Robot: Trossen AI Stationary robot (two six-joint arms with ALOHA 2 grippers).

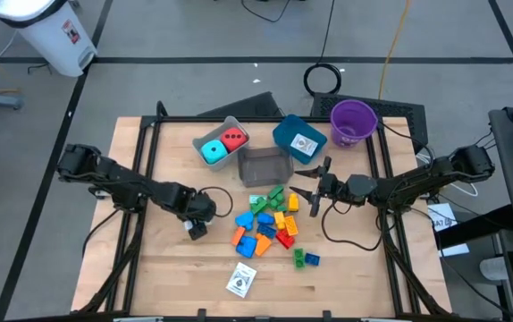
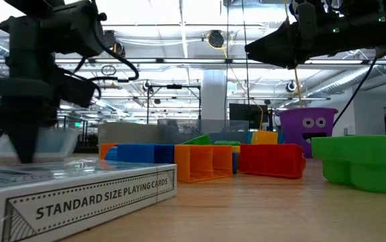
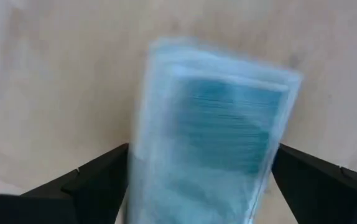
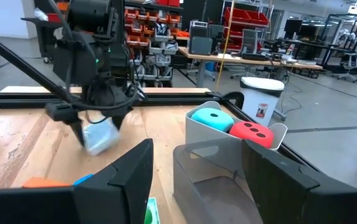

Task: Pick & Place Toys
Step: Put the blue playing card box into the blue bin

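A flat card pack in clear, bluish wrap point(image 3: 209, 124) lies on the wooden table left of the pile of coloured bricks point(image 1: 270, 224). My left gripper point(image 3: 203, 186) points down over it, open, one finger at each long edge; in the right wrist view the pack point(image 4: 101, 137) shows at its fingertips. My right gripper point(image 1: 315, 190) hangs level and open above the table, right of the dark bin point(image 1: 265, 154), with nothing between its fingers. A white playing-card box point(image 1: 241, 280) lies flat near the front edge. My left gripper comes from above, its fingers point(image 3: 104, 180) standing along the bluish pack's two long edges point(image 3: 140, 155). I cannot tell whether they touch it. The pack seems to be down at the table.
At the back stand a grey bin point(image 1: 231, 122) holding a cyan cube point(image 1: 212, 150) and a red cube point(image 1: 232, 139), a teal bin point(image 1: 283, 134) with a card in it, and a purple cup point(image 1: 353, 121). A green brick point(image 2: 361, 161) lies near the front right.
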